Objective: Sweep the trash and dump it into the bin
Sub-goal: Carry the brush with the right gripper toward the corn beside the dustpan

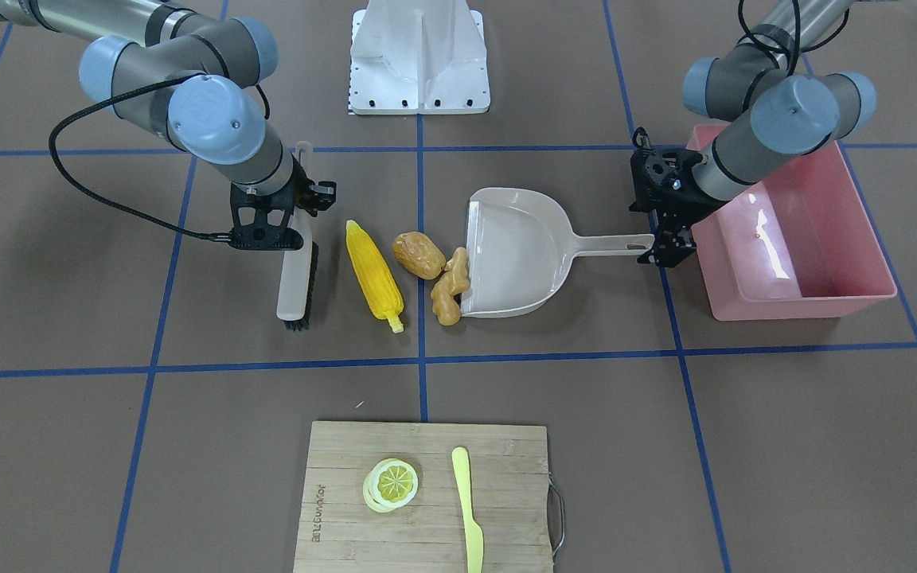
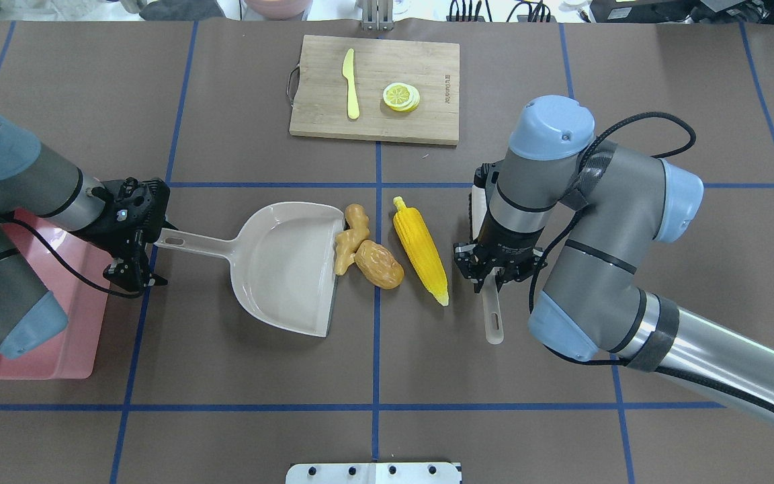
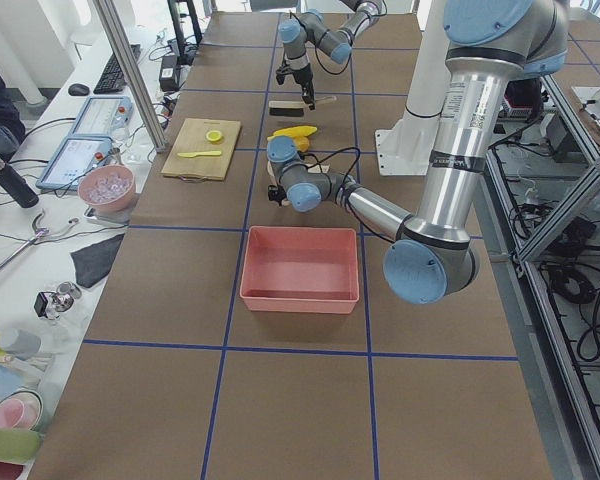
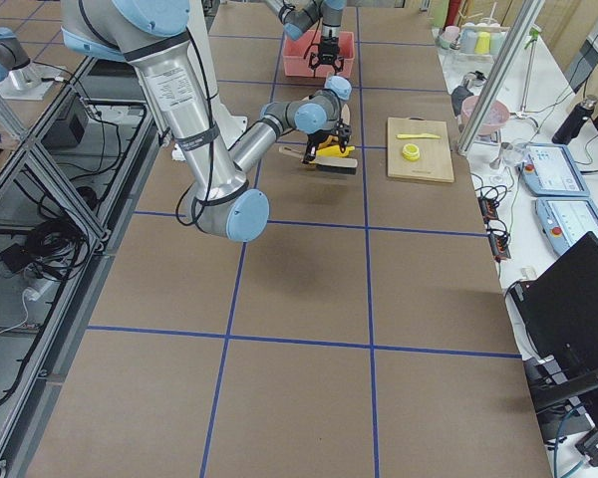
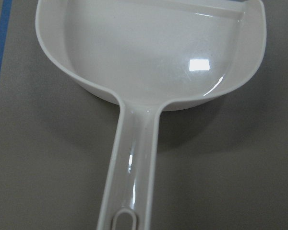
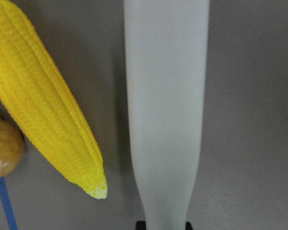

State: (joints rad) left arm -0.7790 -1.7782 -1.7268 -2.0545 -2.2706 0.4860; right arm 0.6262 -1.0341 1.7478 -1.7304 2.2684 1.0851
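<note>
Three toy foods (image 2: pixel 379 264), probably light, hard, roll-prone; corn cob (image 2: pixel 420 252) lies just beside the right gripper (image 2: pixel 491 275) jaws, clenched on the brush (image 2: pixel 492 316) handle. Left gripper (image 2: pixel 133 272) on dustpan (image 2: pixel 286 269): cannot tell.

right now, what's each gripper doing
left gripper: at the beige plastic dustpan handle's end; cannot tell if it's gripping it
right gripper: shut on the white plastic brush handle

Corn cob (image 1: pixel 375 270), brown potato (image 1: pixel 419 255) and ginger root (image 1: pixel 450 286) lie together; pink bin (image 1: pixel 805 306) sits well apart.

Corn cob (image 2: pixel 420 255), potato piece (image 2: pixel 379 264) and ginger root (image 2: pixel 350 235) block the strip between brush (image 1: pixel 297 278) and dustpan (image 2: pixel 286 265); wide room toward cutting board (image 2: pixel 373 81).
</note>
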